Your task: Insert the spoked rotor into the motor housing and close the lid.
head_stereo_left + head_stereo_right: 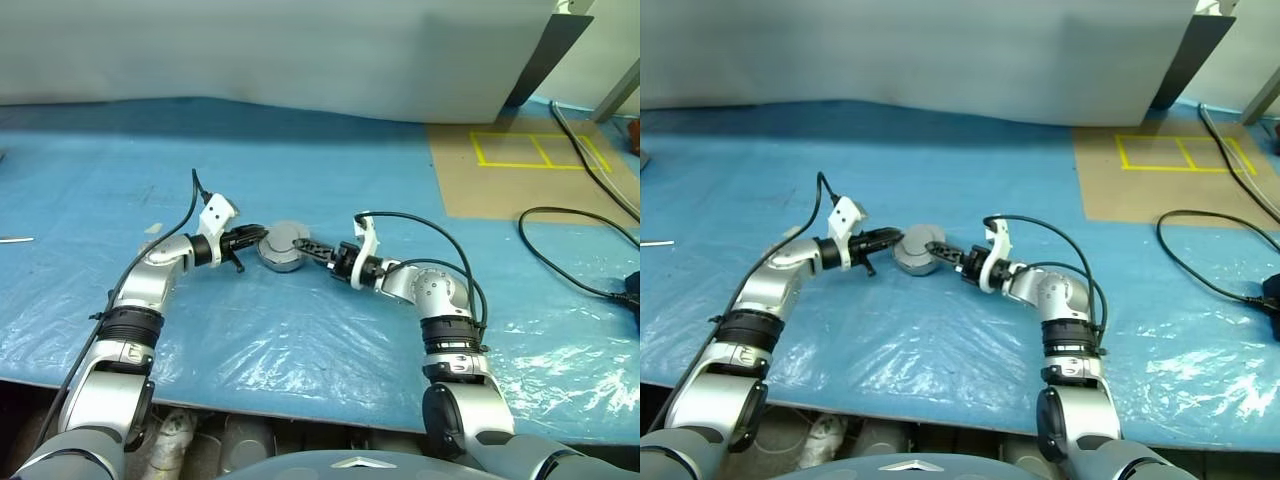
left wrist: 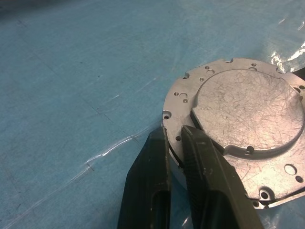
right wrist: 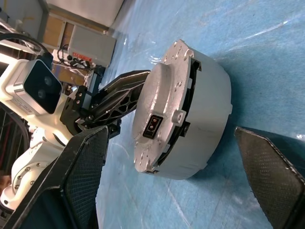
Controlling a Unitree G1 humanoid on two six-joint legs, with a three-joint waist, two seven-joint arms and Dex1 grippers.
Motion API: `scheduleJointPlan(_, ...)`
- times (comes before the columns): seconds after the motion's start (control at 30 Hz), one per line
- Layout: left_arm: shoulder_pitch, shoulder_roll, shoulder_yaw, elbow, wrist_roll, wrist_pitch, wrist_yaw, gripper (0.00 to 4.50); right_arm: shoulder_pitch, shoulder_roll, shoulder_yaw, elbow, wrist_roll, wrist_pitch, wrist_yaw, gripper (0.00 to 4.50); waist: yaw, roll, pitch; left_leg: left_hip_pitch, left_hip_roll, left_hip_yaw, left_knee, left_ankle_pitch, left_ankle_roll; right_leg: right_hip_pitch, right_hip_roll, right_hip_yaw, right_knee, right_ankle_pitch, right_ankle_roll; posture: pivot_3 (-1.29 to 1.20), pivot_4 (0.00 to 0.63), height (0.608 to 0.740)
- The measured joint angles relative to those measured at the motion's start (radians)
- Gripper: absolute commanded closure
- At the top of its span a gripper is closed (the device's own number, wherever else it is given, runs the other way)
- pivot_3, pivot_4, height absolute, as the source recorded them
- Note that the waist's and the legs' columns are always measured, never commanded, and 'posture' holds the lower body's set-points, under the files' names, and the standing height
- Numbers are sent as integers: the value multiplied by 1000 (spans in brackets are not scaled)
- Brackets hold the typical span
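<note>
Left hand [image 1: 250, 240], clenched on the rim of the motor housing [image 1: 283, 246], which rests mid-worktop [image 1: 300, 150], well clear of every edge. Right hand [image 1: 312, 246], released, brackets the housing's opposite side. Risk: a thin rim grip may slip and tilt the housing if the right fingers nudge it. Open room lies all around; cables [image 1: 580, 260] lie toward the right edge.

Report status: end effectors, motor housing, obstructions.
Left end effector shut on motor housing rim. Right end effector open, straddling housing. Housing closed face up on blue sheet. Nothing obstructing.
</note>
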Motion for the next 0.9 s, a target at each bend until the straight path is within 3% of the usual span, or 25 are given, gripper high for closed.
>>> scheduleJointPlan(0.17, -1, 1, 2, 0, 0, -1, -1, 3983, 28, 8, 20, 0, 1, 2, 2, 2329, 0, 0, 0, -1, 0, 0, 0, 0, 0, 0, 0, -1, 0, 0, 0, 0, 150, 740)
scheduleJointPlan(0.27, -3, 5, 9, -1, -1, -1, -6, 3983, 33, 13, 21, -11, 19, 7, 13, 3098, -1, 0, 0, -1, 0, 0, 0, 0, 0, 0, 0, -1, 0, 0, 0, 0, 150, 740)
scheduleJointPlan(0.73, 11, 14, 50, -11, -33, 46, -25, 3983, 33, 27, 23, -9, 24, -1, 11, 3192, -7, 0, 0, 0, 0, 0, 0, 0, 0, -1, 0, 0, 0, 0, 0, 0, 150, 740)
scheduleJointPlan(0.9, 57, 80, 142, -154, -242, 290, -143, 3983, 18, 26, 2, 11, 47, 12, 1, 3192, -20, -2, 2, -7, 2, 0, 0, 0, 0, -7, 1, -3, 1, 2, -3, 0, 150, 740)
